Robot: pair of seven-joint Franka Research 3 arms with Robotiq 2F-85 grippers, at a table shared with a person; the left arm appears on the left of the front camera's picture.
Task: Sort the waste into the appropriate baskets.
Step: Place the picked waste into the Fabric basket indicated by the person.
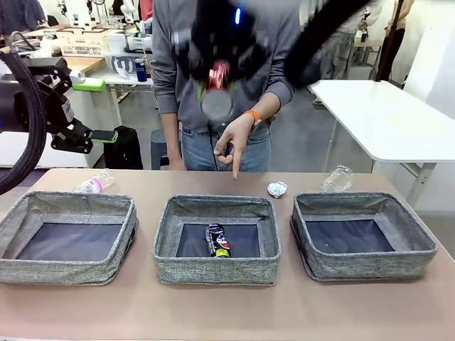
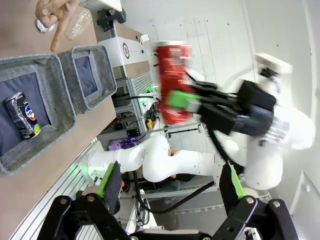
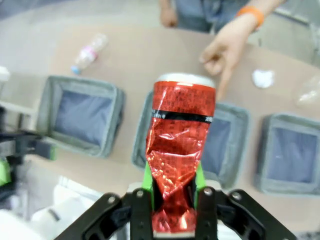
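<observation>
Overhead, right pincer (image 3: 173,180) is pinching crumpled red drink can (image 3: 180,130); just one dark printed can (image 1: 217,240) is lying in grey woven basket (image 1: 217,271).

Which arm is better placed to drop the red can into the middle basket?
Right. The right gripper is shut on the red can, high, in line with the middle basket, where the person's hand points. The left gripper is open and empty, off to the left.

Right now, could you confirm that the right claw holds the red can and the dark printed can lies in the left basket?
Not quite: the front view shows the dark printed can in the middle basket; the right claw does hold the red can.
</observation>
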